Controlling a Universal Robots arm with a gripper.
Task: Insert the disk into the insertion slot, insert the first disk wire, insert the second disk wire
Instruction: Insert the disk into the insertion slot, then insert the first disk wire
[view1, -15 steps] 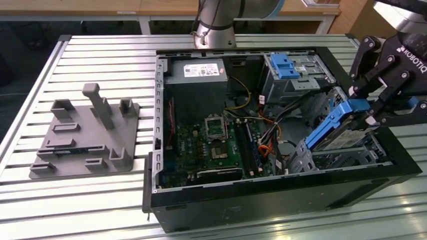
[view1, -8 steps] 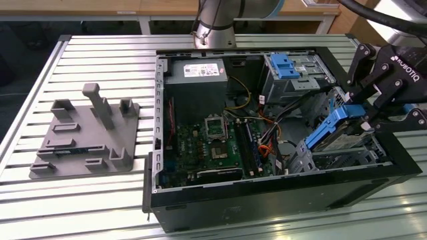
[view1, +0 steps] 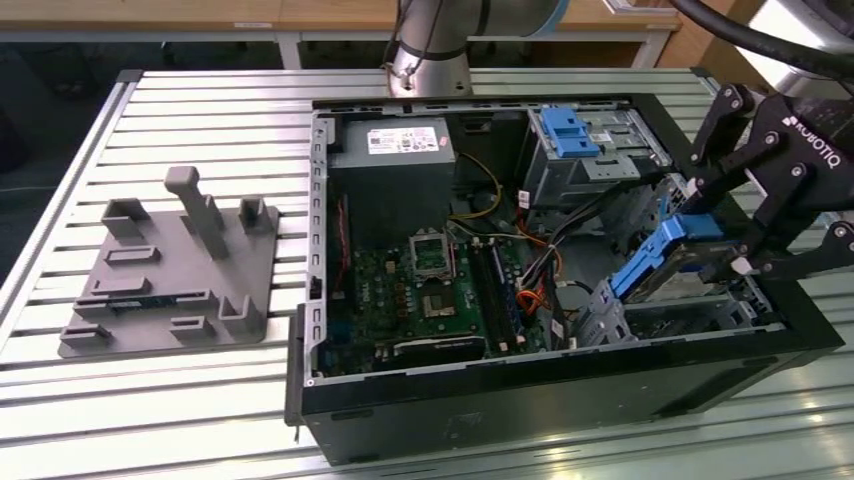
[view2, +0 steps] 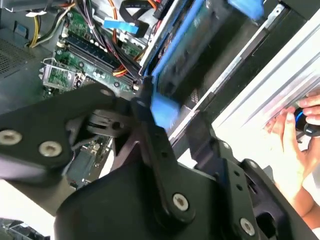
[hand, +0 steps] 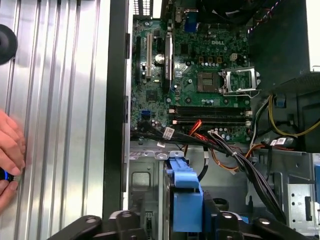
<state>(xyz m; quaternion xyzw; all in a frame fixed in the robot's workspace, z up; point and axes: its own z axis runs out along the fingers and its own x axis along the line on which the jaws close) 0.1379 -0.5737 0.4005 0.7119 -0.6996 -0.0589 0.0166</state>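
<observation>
My gripper (view1: 715, 236) is opening around the disk (view1: 663, 262), a silver drive in a bright blue caddy. It hangs tilted over the case's corner on the exterior view's right, its lower end at the mouth of the insertion slot (view1: 674, 318), a grey perforated metal cage. In the first wrist view the caddy's blue handle (hand: 185, 197) stands between my fingers (hand: 218, 220), with the cage (hand: 144, 186) beside it. The second wrist view has the blue caddy (view2: 165, 111) at my fingertips.
The open black computer case (view1: 534, 385) holds a green motherboard (view1: 427, 290), a power supply (view1: 394, 140), a taller grey bay with a blue latch (view1: 567, 135) and loose black and orange cables (view1: 554, 265). A grey fixture (view1: 174, 265) lies outside it. A person's hand (hand: 10, 150) rests on the slatted table.
</observation>
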